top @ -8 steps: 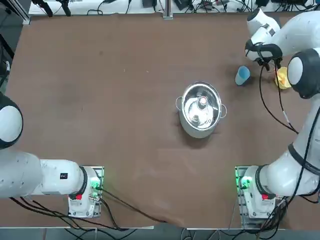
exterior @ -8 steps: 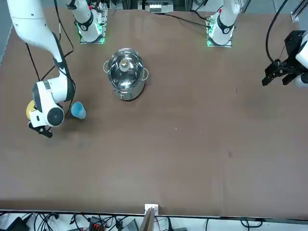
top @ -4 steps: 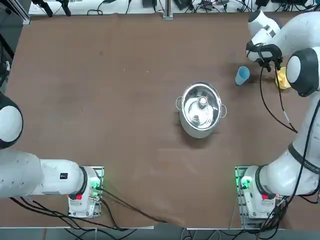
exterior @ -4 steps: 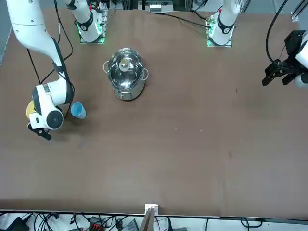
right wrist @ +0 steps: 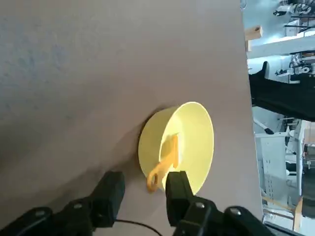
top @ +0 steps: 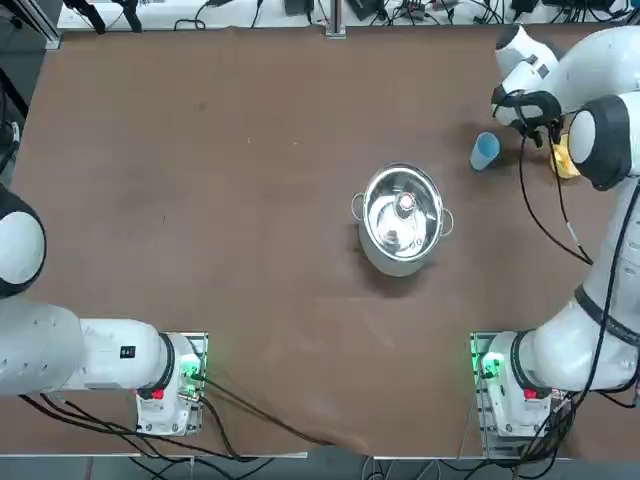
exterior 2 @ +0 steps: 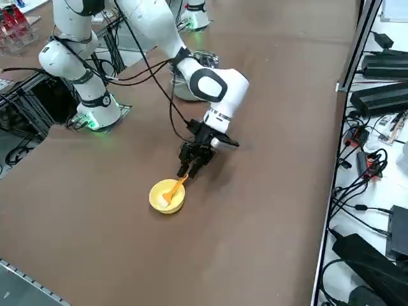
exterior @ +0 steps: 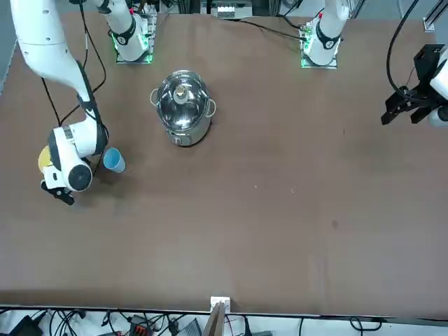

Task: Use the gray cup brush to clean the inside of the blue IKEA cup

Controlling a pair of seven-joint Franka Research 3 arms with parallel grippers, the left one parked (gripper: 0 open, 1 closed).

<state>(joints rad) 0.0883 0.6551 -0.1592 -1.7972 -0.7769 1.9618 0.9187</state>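
Orange-handled, the gray cup brush lies slanted inside the yellow bowl, its looped handle end poking out over the rim toward the right gripper. That gripper hovers low just beside the bowl, its 2 fingers parted with the handle loop between their tips; nothing is grasped, and no finger touches the brush. In the top view the bowl sits at about 3 o'clock from the blue IKEA cup, with the gripper between them. The cup stands upright on the brown table, apart from the bowl. From the cup, the steel pot stands well apart at roughly 7 o'clock, near the table's middle.
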